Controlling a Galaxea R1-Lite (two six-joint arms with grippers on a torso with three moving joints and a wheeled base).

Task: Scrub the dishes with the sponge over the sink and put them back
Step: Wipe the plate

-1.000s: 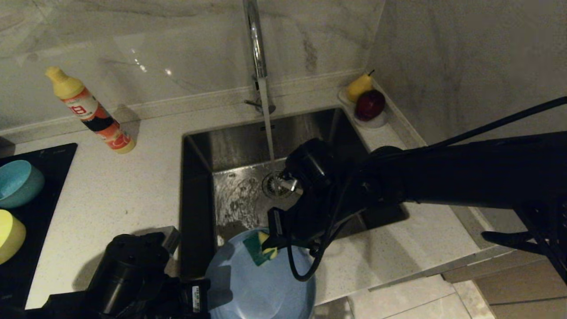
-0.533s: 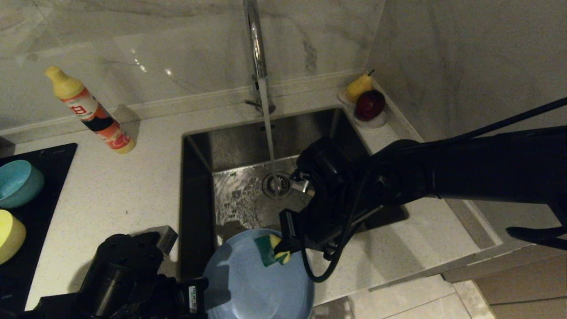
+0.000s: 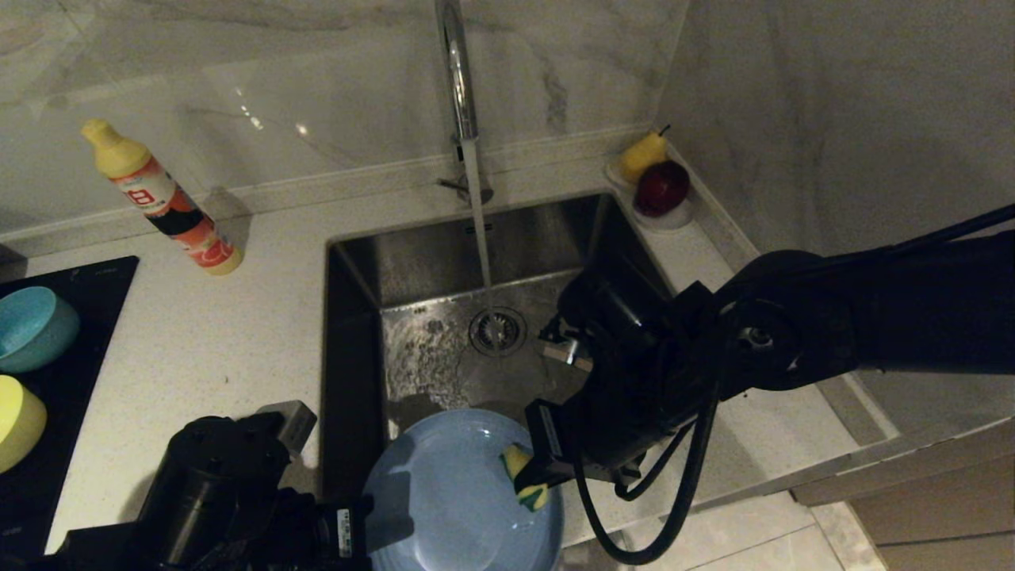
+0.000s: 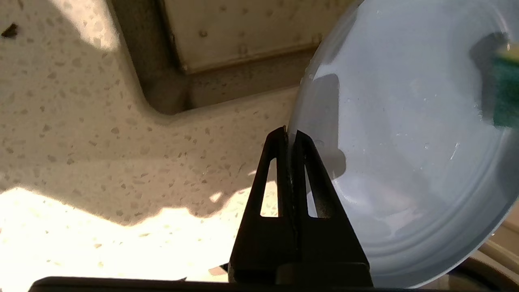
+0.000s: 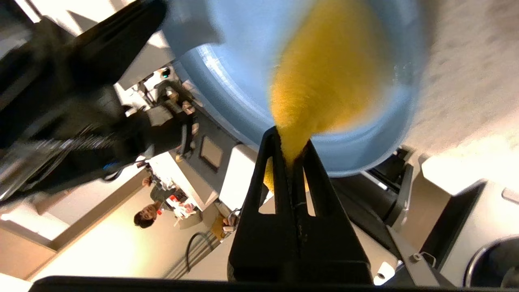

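Holding plate (image 3: 452,507) by rim w/ left end effector (image 4: 287,136), clamped tight, at sink (image 3: 412,262) front edge; pressing sponge (image 3: 525,480) onto plate's right side w/ right end effector (image 5: 290,148), pinching it

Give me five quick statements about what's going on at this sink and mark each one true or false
1. The left gripper is shut on the rim of the plate. True.
2. The right gripper holds a bottle. False: it is shut on the sponge, which lies against the plate.
3. Water is running from the tap into the sink. True.
4. The teal-blue bowl and yellow bowl lie in the sink. False: both are on the black cooktop, off to the left.
5. The detergent bottle is beside the pear. False: the bottle is on the counter left of the sink; the pear is at the sink's far right corner, beside a dark red fruit.
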